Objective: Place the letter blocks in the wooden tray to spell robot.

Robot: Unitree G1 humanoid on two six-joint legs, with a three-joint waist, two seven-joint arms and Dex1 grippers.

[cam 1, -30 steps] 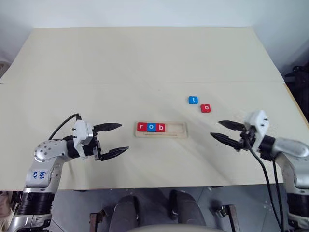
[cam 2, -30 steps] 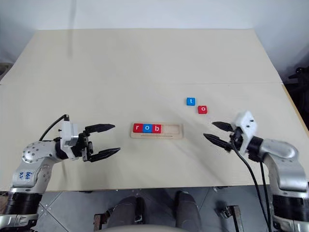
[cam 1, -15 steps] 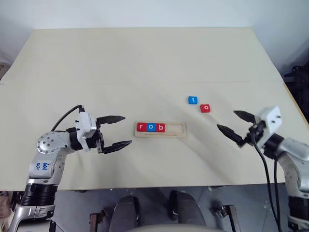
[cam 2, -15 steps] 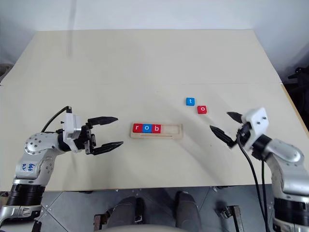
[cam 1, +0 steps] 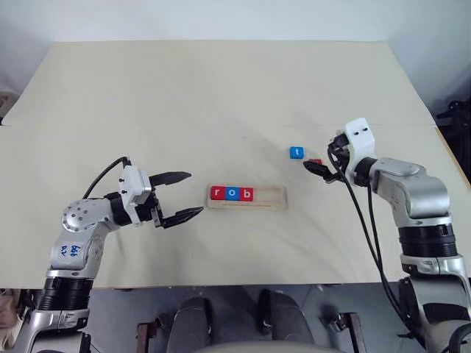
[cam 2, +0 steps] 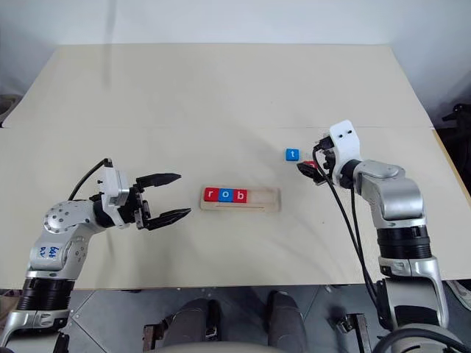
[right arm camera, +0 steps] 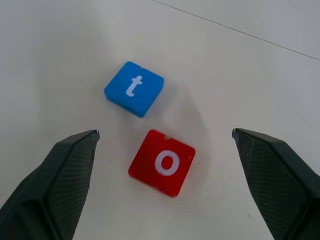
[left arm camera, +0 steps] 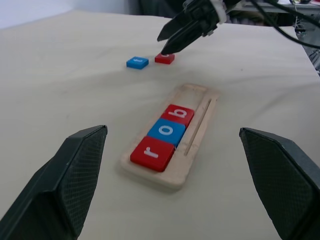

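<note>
Right hand (right arm camera: 165, 187): its two black fingers stand wide apart and grip nothing; it tilts down at the desk, apparently to straddle a tile from above.
Red o tile (right arm camera: 162, 162): lies flat on the desk between the spread fingers of the right hand, touched by neither. It is most likely the next letter needed, which would explain why the hand is lined up on it.
Blue t tile (right arm camera: 134, 88): just beyond the red o, close beside it but apart, its corner turned toward it. It sits outside the hand's span, so a straight closing should miss it, though the margin looks small.
Wooden tray (cam 1: 274, 195): well apart from the right hand, toward the middle of the desk. Red r, blue o and red b (cam 1: 231, 194) fill the end nearer the left hand; two slots stay bare at the end nearer the right hand, so that hand suits the last letters.
Left hand (cam 1: 182, 195): fingers spread, holding nothing, level above the desk (cam 1: 221, 88), pointing at the tray's filled end from a short way off; it seems to be waiting.
</note>
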